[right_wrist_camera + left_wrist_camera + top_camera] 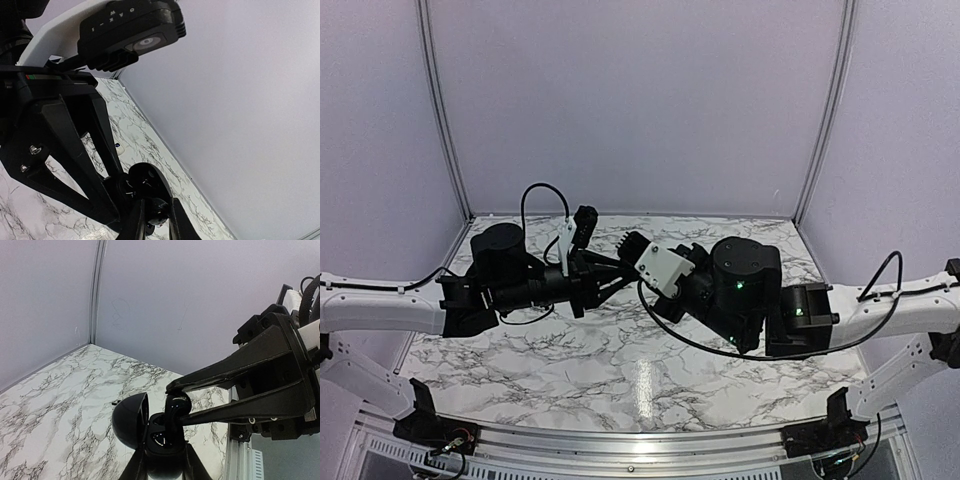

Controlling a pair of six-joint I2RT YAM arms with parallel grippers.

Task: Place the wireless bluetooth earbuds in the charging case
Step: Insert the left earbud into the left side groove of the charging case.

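Clamped left gripper (pixel 164 456) narrow on base of charging case (pixel 142 430), black and glossy here, with lid swung open to the side. Held case up off marbled desk (pixel 620 370), mid-air between the two arms, with cavity turned toward the other arm, presumably to give a straight path in and avoid fumbling flat on the surface. Pinched right gripper (pixel 154 220) nearly closed on one small black earbud (pixel 176 406) and reached in from the right on a downward slant. Put earbud at the mouth of the case, touching or just inside a socket; could not tell whether fully seated. Judged step as pressing an earbud home, task about mid-way at best. Spotted tiny dark speck (pixel 114 403) on desk beyond the lid, well apart from case; too small to call a second earbud. Saw no other earbud inside case from these views. Flagged risk of popping the glossy bud out of a tip-only pinch through slight misalignment and dropping it to desk.
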